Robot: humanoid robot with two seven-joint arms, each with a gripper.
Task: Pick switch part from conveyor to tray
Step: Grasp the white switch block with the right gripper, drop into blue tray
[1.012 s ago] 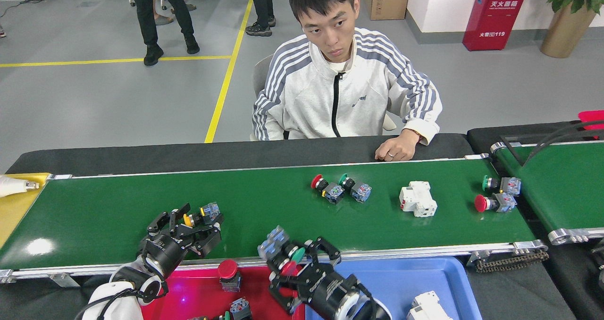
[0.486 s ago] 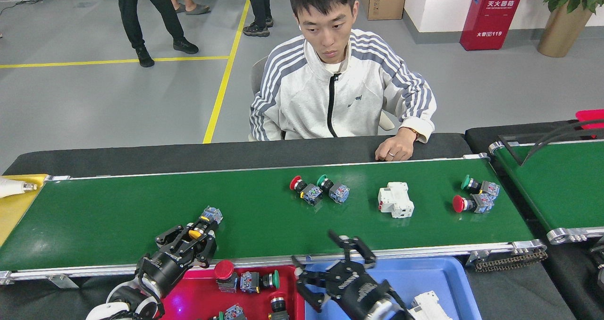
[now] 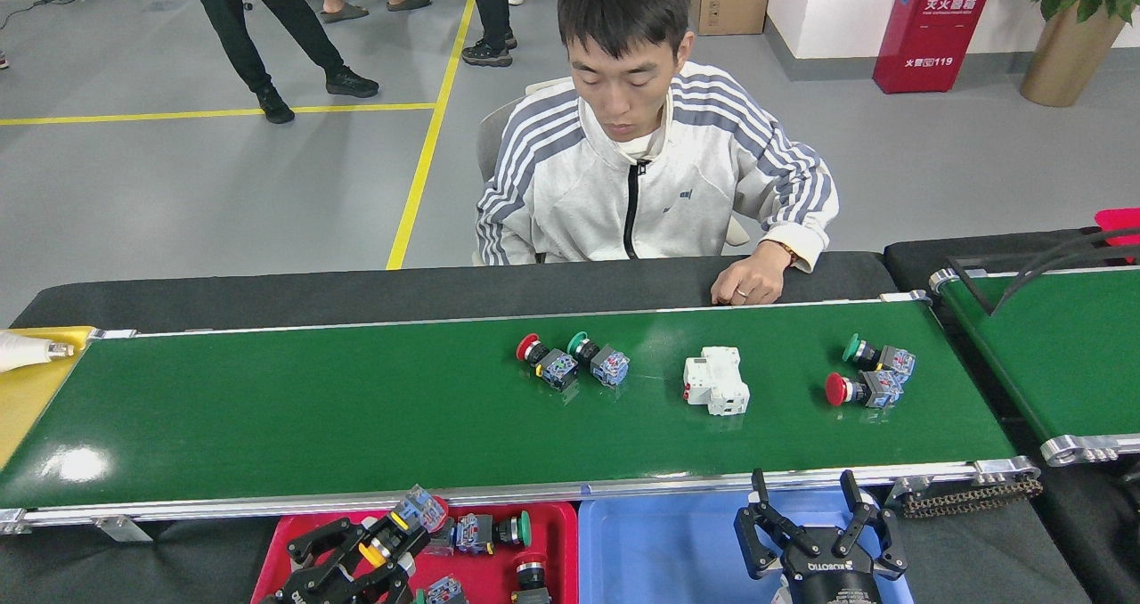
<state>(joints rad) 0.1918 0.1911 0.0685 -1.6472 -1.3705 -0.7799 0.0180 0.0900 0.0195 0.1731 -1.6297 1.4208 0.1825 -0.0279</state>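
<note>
The left gripper, a black multi-fingered claw low in the head view, is closed around a yellow-capped push-button switch part with a clear blue contact block and holds it over the shallow red plastic tray. Just to its right in that tray lie a green-capped switch with a grey body and a black-bodied button, with a small blue-blocked part close below its fingers. The right gripper, black as well, hovers over the pale blue plastic tray with its fingers spread wide and nothing between them. Directly beyond both grippers runs the silver aluminium near rail of the conveyor, a long, glossy dark-green belt that lies between them and the parts on it. Ahead of the left gripper and off to its right sit a red-capped switch and a green-capped switch, side by side and almost touching. Ahead of the right gripper and slightly to its left stands a white boxy circuit breaker; ahead and a little to its right lie another green-capped switch and a red mushroom-capped switch, one behind the other. Beyond the belt's far rail a person in a white striped jacket sits at a black-covered table, one hand resting near the rail. Far to the right of the right gripper a second green belt is partly seen, and far to the left of the left gripper a yellow surface adjoins the belt's end.
</note>
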